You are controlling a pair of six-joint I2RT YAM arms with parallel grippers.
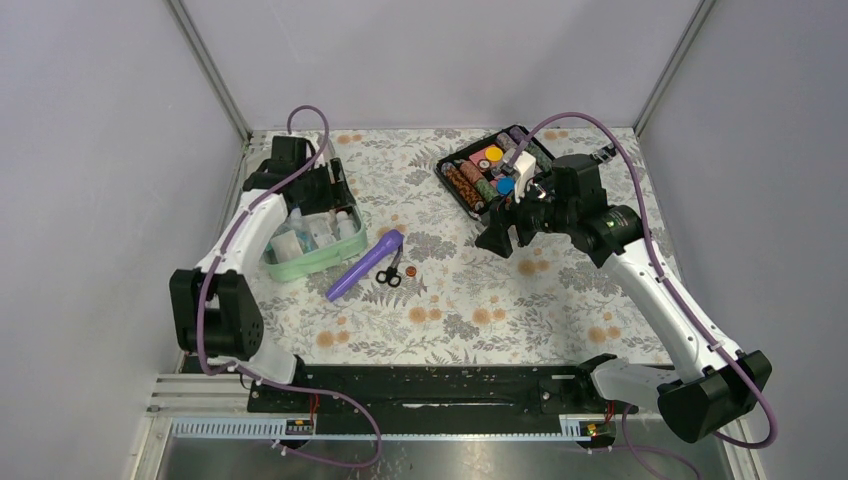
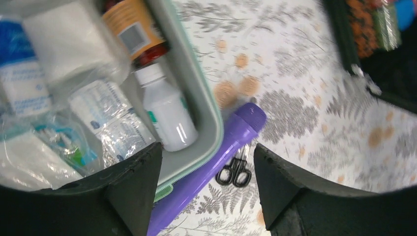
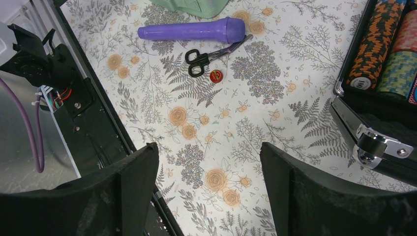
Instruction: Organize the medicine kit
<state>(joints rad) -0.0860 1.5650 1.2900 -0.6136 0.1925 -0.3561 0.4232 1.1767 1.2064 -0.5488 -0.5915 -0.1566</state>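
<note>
Left wrist view shows bottles (image 2: 167, 115) inside the medicine kit (image 2: 206, 101), right wrist view only its corner; both sets of jaws stand spread, empty.

Purple torch (image 1: 365, 264) lies diagonal on floral cloth (image 1: 480, 300), small black scissors (image 1: 389, 274) just beside its head end, tiny red disc (image 1: 413, 271) next to them. Black case (image 1: 490, 168) w/ colourful rolls & discs sits open, back right.

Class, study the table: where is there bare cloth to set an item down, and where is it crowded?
Bare: the strip between the purple torch and the black base rail; also the far middle, between the mint box and the black case. Crowded: beside the box, where torch, scissors and a red disc lie.
</note>
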